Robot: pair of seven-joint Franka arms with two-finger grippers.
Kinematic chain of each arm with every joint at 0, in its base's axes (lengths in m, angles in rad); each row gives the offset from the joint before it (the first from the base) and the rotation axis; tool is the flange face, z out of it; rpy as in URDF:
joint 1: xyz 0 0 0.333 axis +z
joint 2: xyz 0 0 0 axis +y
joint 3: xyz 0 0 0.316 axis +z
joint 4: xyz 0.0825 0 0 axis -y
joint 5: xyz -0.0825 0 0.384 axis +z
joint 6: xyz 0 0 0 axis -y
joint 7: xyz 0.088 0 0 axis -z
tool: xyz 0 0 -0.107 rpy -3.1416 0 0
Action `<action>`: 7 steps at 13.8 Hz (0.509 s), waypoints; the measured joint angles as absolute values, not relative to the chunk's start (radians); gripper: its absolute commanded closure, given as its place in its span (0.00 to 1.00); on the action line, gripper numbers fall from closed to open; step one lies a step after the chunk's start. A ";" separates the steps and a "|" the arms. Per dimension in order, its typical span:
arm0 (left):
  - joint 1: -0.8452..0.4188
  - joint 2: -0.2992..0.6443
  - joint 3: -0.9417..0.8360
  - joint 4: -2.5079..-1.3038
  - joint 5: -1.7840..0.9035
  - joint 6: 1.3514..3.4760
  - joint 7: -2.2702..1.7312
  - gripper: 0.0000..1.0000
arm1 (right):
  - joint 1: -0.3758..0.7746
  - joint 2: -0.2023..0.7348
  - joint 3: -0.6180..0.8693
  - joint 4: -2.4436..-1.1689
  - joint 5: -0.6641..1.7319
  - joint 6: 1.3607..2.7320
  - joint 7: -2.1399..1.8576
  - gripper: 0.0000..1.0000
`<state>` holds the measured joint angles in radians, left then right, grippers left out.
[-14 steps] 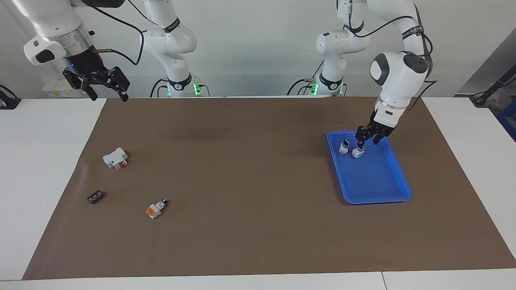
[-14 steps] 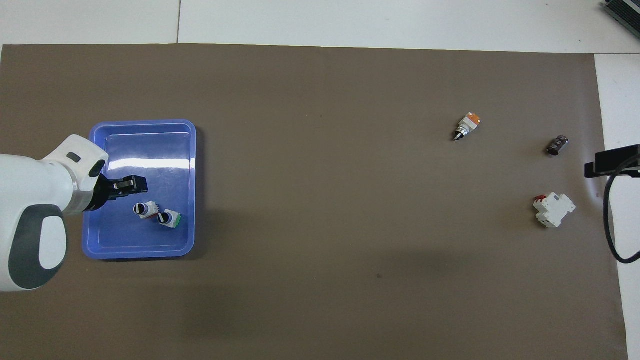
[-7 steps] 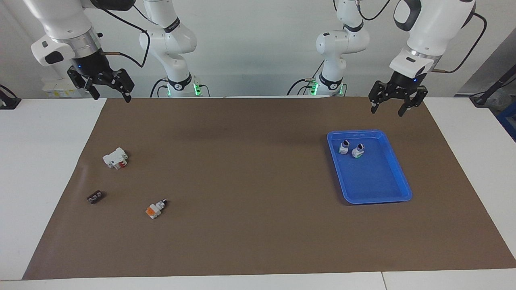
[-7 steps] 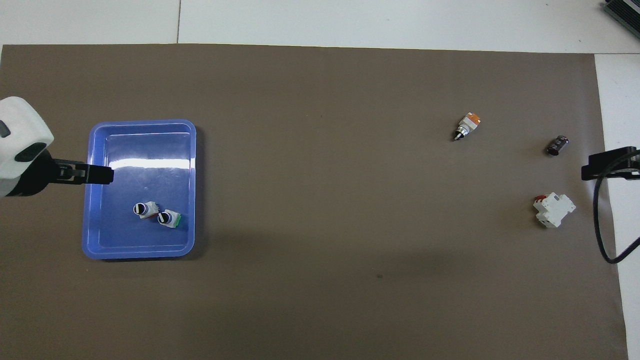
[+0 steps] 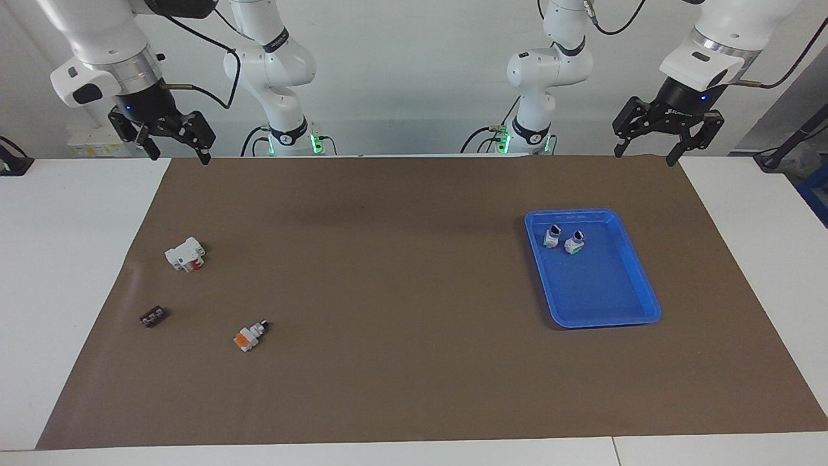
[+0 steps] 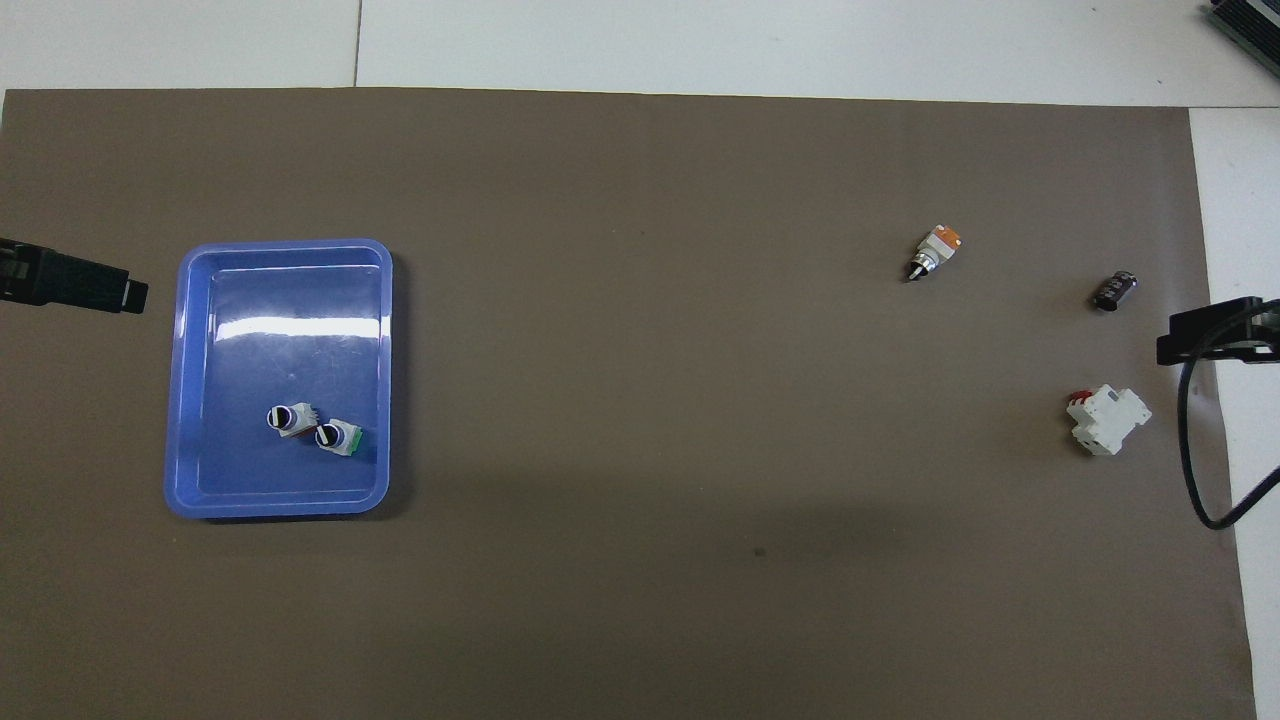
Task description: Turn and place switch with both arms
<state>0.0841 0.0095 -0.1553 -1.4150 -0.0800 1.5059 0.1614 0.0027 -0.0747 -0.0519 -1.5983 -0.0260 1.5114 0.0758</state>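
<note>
- While both arms hang up high in the facing view, the left gripper (image 5: 648, 155) sits over the brown mat, at the left arm's end, fingers spread wide and empty.
- Right gripper (image 5: 178, 155) is over the mat at the right arm's end, also spread open with nothing in it.
- Loads of bare mat through the middle, between the blue tray (image 5: 637, 275) and the loose parts.
- Orange-ended switch (image 5: 250, 336) lies on its side on the mat toward the right arm's end, farther from the robots than the white block with a red part (image 5: 185, 254) and the small black piece (image 5: 152, 317).
- Overhead view: the switch (image 6: 935, 252) has a white body, an orange block at one end and a black knob tip pointing roughly back toward the robots.
- It's well apart from the black piece (image 6: 1114, 291) and the white block (image 6: 1106, 420).
- Tray (image 6: 190, 380) holds two black-knobbed switches (image 6: 312, 427) close together, in its nearer half.
- Only fingertips of each gripper poke in at the side edges: left (image 6: 70, 285), right (image 6: 1215, 333).
</note>
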 measured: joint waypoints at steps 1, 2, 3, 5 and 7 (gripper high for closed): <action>0.083 0.007 -0.153 -1.409 -0.080 1.500 0.162 0.00 | 0.004 -0.075 -0.050 -1.598 -0.026 1.511 0.076 0.00; 0.074 0.001 -0.145 -1.406 -0.080 1.493 0.163 0.00 | 0.006 -0.075 -0.047 -1.598 -0.026 1.511 0.076 0.00; 0.033 -0.006 -0.108 -1.406 -0.080 1.487 0.164 0.00 | 0.007 -0.075 -0.044 -1.598 -0.026 1.511 0.076 0.00; -0.094 -0.019 0.010 -1.406 -0.079 1.461 0.165 0.00 | 0.007 -0.075 -0.040 -1.598 -0.026 1.511 0.076 0.00; -0.140 -0.022 0.055 -1.406 -0.078 1.436 0.165 0.00 | 0.007 -0.076 -0.040 -1.598 -0.026 1.511 0.076 0.00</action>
<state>-0.1404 -0.0222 0.0550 -1.4056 -0.0776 1.4365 0.1646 0.0071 -0.0764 -0.0405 -1.5982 -0.0258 1.5114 0.0758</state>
